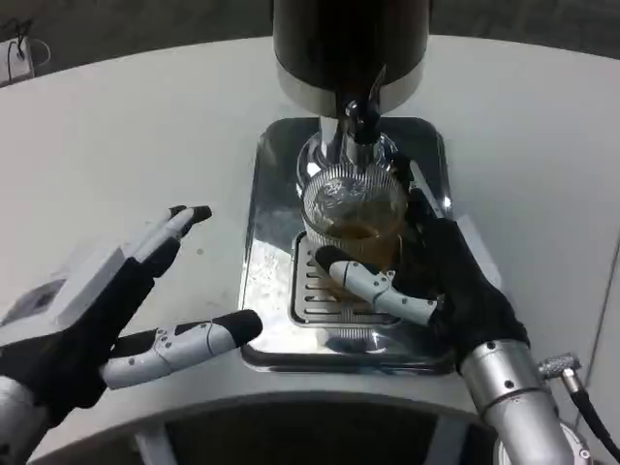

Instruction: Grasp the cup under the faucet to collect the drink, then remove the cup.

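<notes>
The ribbed glass cup (354, 218) stands upright under the faucet (362, 118) on the drip grate (312, 291), with amber drink in its lower part. The right hand (426, 276) is open around it from the right and near side, not yet gripping it, so the cup lies just ahead and left of that palm. The left hand (126, 300) hovers open over the worktop (126, 136), well apart. Removal likely means drawing the cup toward the robot, clear of the spout.

One cam, head view: it looked steeply down from above the robot's chest, facing fwd over the white table (116, 126). It sat close in; the dispenser (349, 48) was cropped at top, both forearms cut by the bottom edge.
</notes>
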Robot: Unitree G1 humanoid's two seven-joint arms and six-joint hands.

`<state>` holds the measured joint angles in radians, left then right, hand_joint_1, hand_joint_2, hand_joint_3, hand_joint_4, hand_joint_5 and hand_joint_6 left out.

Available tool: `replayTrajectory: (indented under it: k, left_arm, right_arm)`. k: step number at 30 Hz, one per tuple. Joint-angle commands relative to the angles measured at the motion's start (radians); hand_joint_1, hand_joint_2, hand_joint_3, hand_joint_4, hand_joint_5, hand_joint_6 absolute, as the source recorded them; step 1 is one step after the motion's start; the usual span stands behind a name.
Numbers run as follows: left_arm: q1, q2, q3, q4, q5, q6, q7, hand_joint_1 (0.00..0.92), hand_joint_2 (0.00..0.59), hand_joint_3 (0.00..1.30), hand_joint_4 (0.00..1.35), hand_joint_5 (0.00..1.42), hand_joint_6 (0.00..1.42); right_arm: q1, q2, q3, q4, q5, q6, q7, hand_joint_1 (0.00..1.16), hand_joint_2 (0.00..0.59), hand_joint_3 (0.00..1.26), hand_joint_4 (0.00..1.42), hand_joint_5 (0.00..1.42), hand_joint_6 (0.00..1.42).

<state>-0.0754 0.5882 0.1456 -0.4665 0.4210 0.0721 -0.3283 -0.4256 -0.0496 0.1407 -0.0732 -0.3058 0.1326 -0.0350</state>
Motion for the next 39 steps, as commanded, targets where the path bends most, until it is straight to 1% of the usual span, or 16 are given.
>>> replayTrajectory:
  k: [1,7,12,17,21,29,35,39]
  left_arm:
    - [-0.017,0.024,-0.022,0.021,0.036,0.003,-0.009,0.0,0.03,0.07,0.0,0.0,0.18]
    - [-0.059,0.037,-0.062,0.055,0.066,0.013,-0.021,0.0,0.024,0.06,0.0,0.0,0.18]
    - [-0.109,0.04,-0.102,0.084,0.09,0.02,-0.036,0.0,0.022,0.05,0.0,0.0,0.16]
    - [-0.141,0.044,-0.123,0.108,0.095,0.019,-0.046,0.0,0.019,0.05,0.0,0.0,0.14]
    - [-0.153,0.047,-0.127,0.118,0.095,0.018,-0.052,0.0,0.017,0.05,0.0,0.0,0.15]
    - [-0.154,0.057,-0.125,0.12,0.09,0.021,-0.068,0.0,0.015,0.05,0.0,0.0,0.15]
    - [-0.156,0.055,-0.123,0.116,0.089,0.026,-0.074,0.0,0.016,0.05,0.0,0.0,0.15]
    - [-0.155,0.054,-0.126,0.113,0.09,0.03,-0.077,0.0,0.016,0.05,0.0,0.0,0.15]
  right_arm:
    - [-0.014,0.009,0.003,0.038,0.015,-0.022,-0.001,0.73,0.234,0.0,0.02,0.1,0.08]
    - [-0.029,0.016,0.009,0.067,0.022,-0.041,-0.002,0.73,0.234,0.0,0.03,0.1,0.08]
    - [-0.046,0.026,0.011,0.091,0.022,-0.048,-0.013,0.73,0.234,0.0,0.03,0.1,0.08]
    - [-0.059,0.034,0.016,0.114,0.021,-0.055,-0.021,0.74,0.227,0.0,0.03,0.1,0.09]
    - [-0.058,0.043,0.019,0.126,0.022,-0.065,-0.026,0.74,0.226,0.0,0.04,0.1,0.09]
    - [-0.052,0.052,0.032,0.133,0.015,-0.091,-0.043,0.75,0.228,0.0,0.09,0.15,0.11]
    - [-0.051,0.055,0.041,0.146,0.013,-0.124,-0.058,0.75,0.229,0.0,0.11,0.16,0.11]
    - [-0.052,0.061,0.047,0.154,0.007,-0.129,-0.071,0.75,0.229,0.0,0.1,0.17,0.11]
